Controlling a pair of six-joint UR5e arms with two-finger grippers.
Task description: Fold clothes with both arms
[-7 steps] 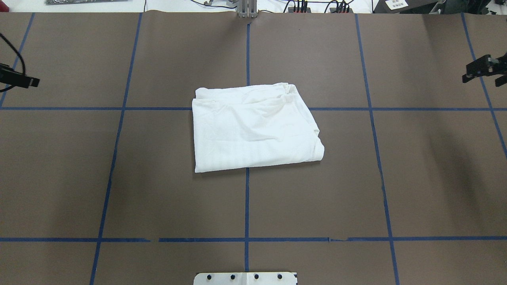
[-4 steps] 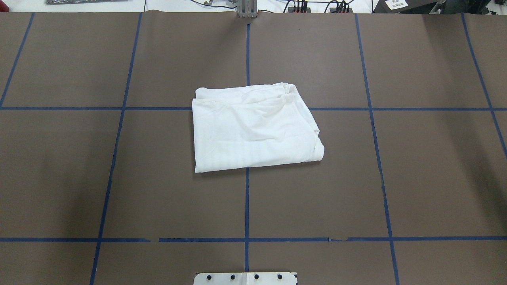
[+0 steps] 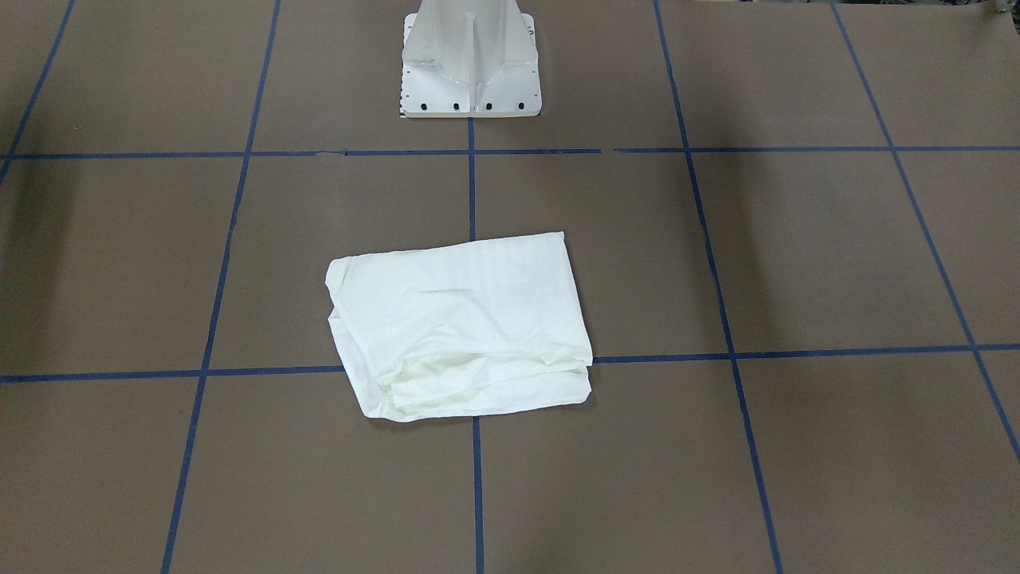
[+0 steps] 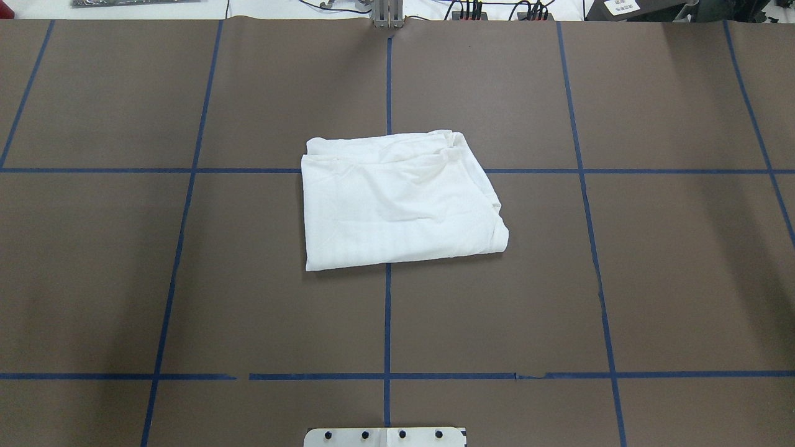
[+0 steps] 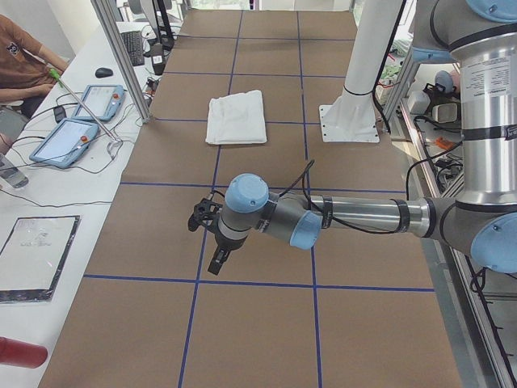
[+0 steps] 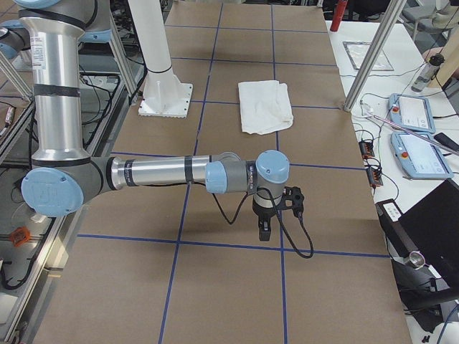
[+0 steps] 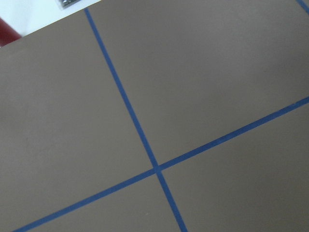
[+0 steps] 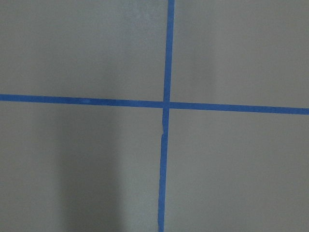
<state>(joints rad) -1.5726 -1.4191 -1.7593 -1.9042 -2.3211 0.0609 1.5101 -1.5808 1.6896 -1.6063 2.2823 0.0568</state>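
So the folded white T-shirt [image 4: 400, 202] is sitting mid-table, long axis running along the table's length, with its loose layered edges pointing at the far edge, away from the pedestal [image 3: 470, 60]. It's lying well apart from both pincers: the left gripper [image 5: 220, 259] is hovering toward the table's left end and the right gripper [image 6: 264, 228] toward the right end. Both are gaping. The brown table [image 4: 124, 279] is showing a grid of blue tape [image 4: 387, 323], and two tablets [image 5: 77, 121] are lying on the side bench.
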